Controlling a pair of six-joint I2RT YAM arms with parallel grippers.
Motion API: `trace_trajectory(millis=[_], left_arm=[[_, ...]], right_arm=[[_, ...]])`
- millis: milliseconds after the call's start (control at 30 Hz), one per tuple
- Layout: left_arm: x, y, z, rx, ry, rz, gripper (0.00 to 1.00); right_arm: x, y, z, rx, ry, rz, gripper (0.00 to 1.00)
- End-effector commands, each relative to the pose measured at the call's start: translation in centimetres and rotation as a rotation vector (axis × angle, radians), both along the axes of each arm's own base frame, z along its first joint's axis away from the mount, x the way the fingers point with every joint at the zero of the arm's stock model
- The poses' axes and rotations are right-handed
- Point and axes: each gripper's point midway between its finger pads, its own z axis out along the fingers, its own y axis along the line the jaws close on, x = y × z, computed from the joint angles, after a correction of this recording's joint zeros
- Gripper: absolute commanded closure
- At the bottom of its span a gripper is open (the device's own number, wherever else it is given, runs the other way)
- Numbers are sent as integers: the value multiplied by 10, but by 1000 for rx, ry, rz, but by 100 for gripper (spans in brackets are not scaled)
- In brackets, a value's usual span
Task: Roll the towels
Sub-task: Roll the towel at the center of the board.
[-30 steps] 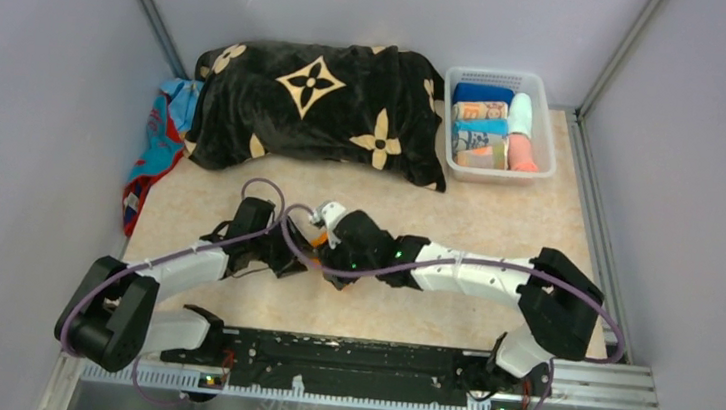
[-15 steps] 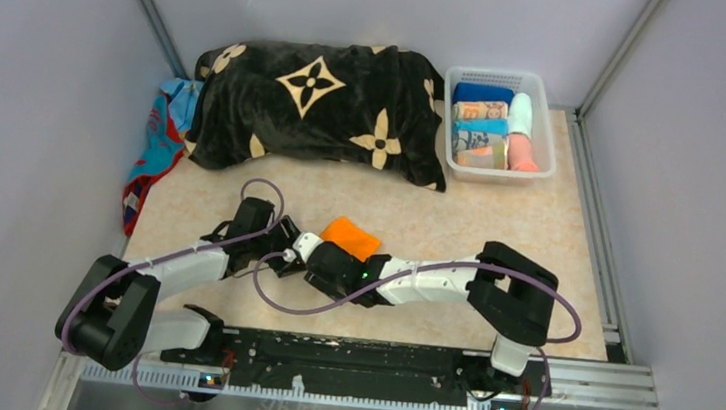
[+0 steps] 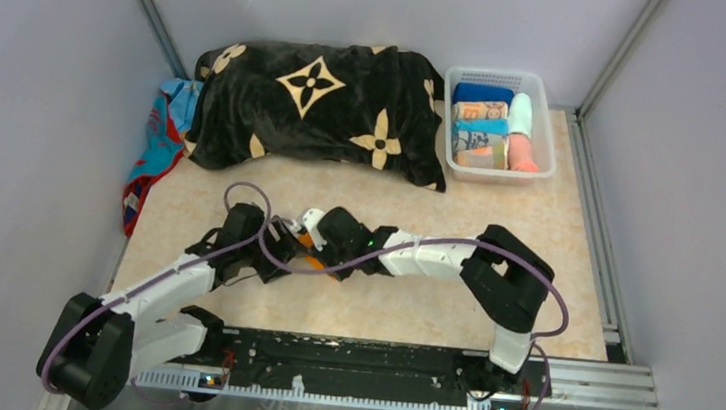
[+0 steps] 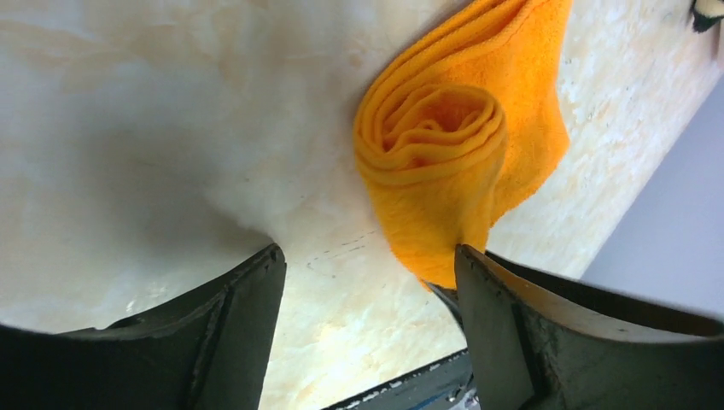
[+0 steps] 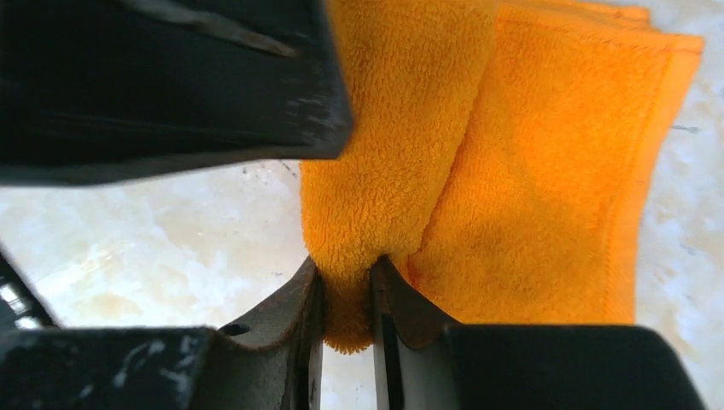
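Observation:
An orange towel (image 4: 444,145), partly rolled with a spiral end, lies on the beige table; the top view shows only a sliver of the orange towel (image 3: 309,244) under the grippers. My right gripper (image 5: 346,295) is shut on a fold at the towel's edge (image 5: 529,171); it also shows in the top view (image 3: 314,230). My left gripper (image 4: 369,273) is open just in front of the roll, its right finger (image 4: 495,325) touching the cloth; it shows in the top view (image 3: 282,257). A red-and-turquoise patterned towel (image 3: 156,145) lies at the far left.
The big black blanket (image 3: 318,105) with cream flowers lies at the back. A clear white basket (image 3: 542,94) at the back right holds several rolled towels. Grey walls close in both sides.
The right gripper has come down onto the orange towel, which lay mostly uncovered half a second ago, and now pinches its edge. The left arm's elbow has dropped towards the near edge.

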Motion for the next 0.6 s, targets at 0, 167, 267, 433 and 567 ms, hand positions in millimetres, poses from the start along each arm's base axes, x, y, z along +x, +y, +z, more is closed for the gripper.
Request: trace_trajectory(millis=[0,167,267,433,567], left_arm=[[-16,24,-10,89,31,59,20],[-18,26,-1,44,-19,99,18],[-12,24,8,9,-76,112,15],[-2,20,17,-7,-112,111,14],[1,20,4,27,-68,103,19]], right_arm=[[-49,7,-2,137,444,114,85],[-53,8,13,256,710,142,86],[-54,9,20,315,857,165,85],[-41,7,11,363,1015,93,85],[-25,2,-2,377,1064,-1,82]])
